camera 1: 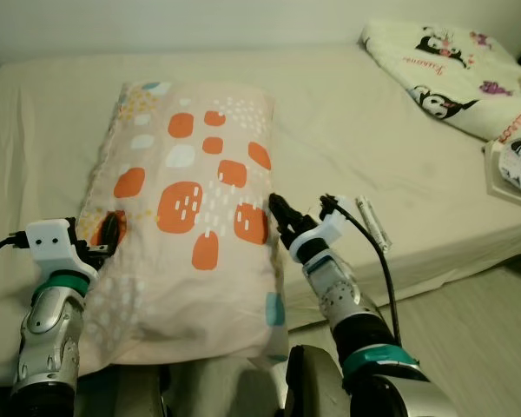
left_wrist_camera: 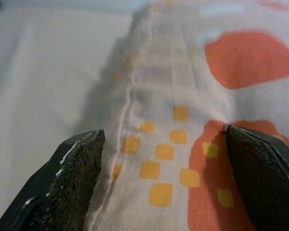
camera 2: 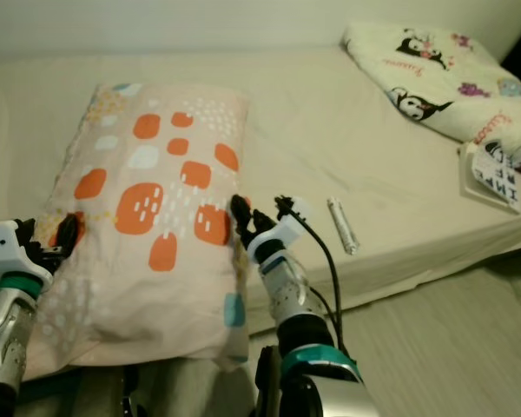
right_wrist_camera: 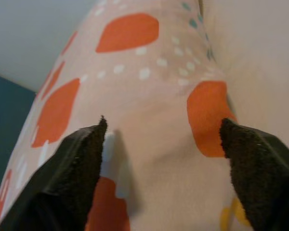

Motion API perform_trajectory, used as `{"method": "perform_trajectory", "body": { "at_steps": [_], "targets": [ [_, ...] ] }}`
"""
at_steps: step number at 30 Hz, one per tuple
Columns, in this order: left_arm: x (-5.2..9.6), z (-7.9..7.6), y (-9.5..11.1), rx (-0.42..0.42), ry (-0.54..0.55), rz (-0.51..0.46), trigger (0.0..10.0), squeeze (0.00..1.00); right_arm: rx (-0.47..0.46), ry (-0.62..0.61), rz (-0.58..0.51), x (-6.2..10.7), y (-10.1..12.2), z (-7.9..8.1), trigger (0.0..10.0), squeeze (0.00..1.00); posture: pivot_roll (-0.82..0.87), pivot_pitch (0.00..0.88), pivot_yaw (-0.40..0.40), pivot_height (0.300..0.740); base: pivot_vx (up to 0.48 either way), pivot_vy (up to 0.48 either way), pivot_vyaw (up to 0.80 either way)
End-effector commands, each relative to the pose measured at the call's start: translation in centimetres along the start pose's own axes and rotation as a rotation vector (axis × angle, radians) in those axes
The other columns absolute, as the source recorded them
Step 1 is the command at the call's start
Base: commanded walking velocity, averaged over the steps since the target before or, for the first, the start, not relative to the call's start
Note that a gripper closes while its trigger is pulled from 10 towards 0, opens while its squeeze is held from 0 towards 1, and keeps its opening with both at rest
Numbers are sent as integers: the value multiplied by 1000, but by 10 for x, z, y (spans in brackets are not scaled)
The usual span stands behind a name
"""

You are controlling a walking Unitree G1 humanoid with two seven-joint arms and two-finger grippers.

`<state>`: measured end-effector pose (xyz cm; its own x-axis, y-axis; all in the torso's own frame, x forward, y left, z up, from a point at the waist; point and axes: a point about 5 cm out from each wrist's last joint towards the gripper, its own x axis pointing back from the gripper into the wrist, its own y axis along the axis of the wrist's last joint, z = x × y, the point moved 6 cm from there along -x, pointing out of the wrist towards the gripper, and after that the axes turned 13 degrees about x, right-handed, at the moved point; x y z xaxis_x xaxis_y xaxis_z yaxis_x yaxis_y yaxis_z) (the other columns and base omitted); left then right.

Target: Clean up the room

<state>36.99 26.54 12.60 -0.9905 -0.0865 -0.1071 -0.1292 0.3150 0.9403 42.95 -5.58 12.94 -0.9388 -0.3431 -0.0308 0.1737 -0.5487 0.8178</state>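
A pink pillow (camera 1: 191, 200) with orange patches lies lengthwise on the beige bed (camera 1: 356, 130), its near end hanging over the bed's front edge. My left gripper (camera 1: 109, 233) is at the pillow's left edge, open. In the left wrist view, its fingers (left_wrist_camera: 77, 183) straddle the pillow's seam (left_wrist_camera: 130, 120). My right gripper (camera 1: 282, 215) is at the pillow's right edge, also open. The right wrist view has the pillow cloth (right_wrist_camera: 149, 96) lying between the two wide-apart fingers (right_wrist_camera: 72, 178).
A small white tube (camera 1: 371, 221) lies on the bed just right of my right gripper. A folded cartoon-print blanket (camera 1: 456, 69) sits at the back right, with a printed booklet (camera 1: 517, 169) near the bed's right edge. Wooden floor (camera 1: 469, 330) shows at the lower right.
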Motion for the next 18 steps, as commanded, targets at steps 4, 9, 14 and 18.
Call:
{"method": "perform_trajectory", "body": {
  "at_steps": [4,9,14,18],
  "targets": [
    [12,10,-41,62,-16,158,10000,1000,-30,59,92,-1,-32,21,10000,1000,59,193,-44,567,0,0,0],
    [29,10,-67,234,-76,269,10000,1000,-107,125,177,8,-67,38,10000,1000,80,200,-27,567,0,0,0],
    [40,11,-71,329,-93,291,10000,1000,-169,202,219,13,-82,54,10000,1000,93,199,-25,567,0,0,0],
    [46,9,-67,476,-115,272,10000,1000,-291,328,253,19,-89,77,10000,1000,104,194,-26,567,0,0,0]
  ]
}}
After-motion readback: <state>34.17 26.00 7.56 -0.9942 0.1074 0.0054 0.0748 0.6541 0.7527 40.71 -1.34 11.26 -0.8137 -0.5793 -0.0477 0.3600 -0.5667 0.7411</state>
